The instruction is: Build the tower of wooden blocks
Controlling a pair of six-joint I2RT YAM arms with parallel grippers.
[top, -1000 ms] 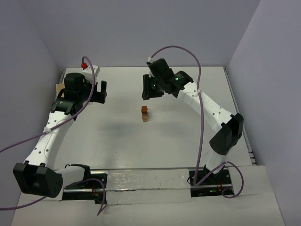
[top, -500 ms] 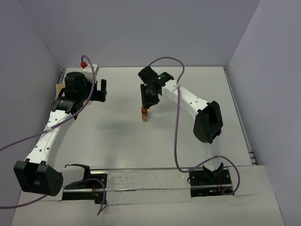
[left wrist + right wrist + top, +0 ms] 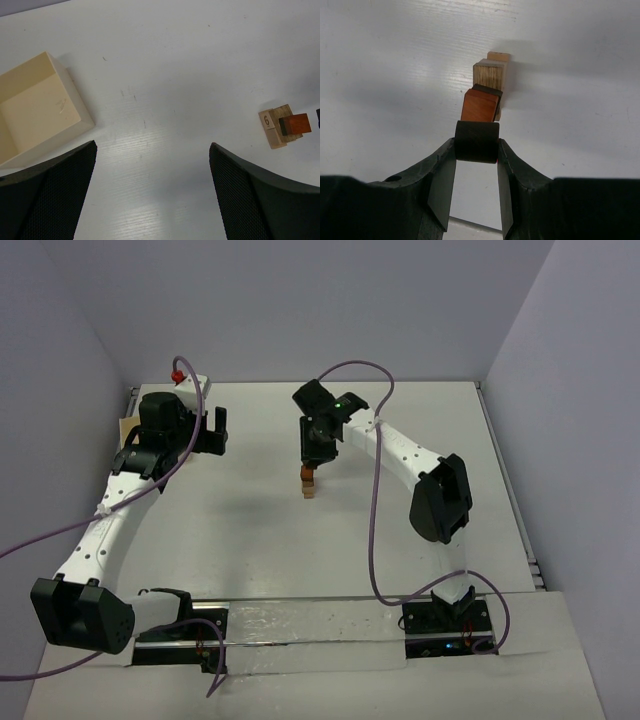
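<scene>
The tower (image 3: 308, 485) stands mid-table, a narrow stack of tan and brown wood blocks. In the right wrist view its top is a reddish-brown block (image 3: 480, 106) over a dark one and a pale tan block (image 3: 490, 74). My right gripper (image 3: 477, 145) is shut on a dark block (image 3: 477, 141), held just above the tower's top; from above, the reddish-brown block still shows by the gripper (image 3: 312, 455). My left gripper (image 3: 215, 432) stands open and empty at the back left, fingers (image 3: 250, 195) spread wide, with the tower (image 3: 282, 125) off to its right.
A shallow beige open box (image 3: 35, 107) lies on the table by the left gripper, near the left wall (image 3: 125, 427). A small red part (image 3: 178, 375) sits on the left arm's cable. Grey walls close in the table on three sides.
The right arm came down over the tower with the dark block in its jaws. In the last half second it barely moved. The left arm stayed put.
</scene>
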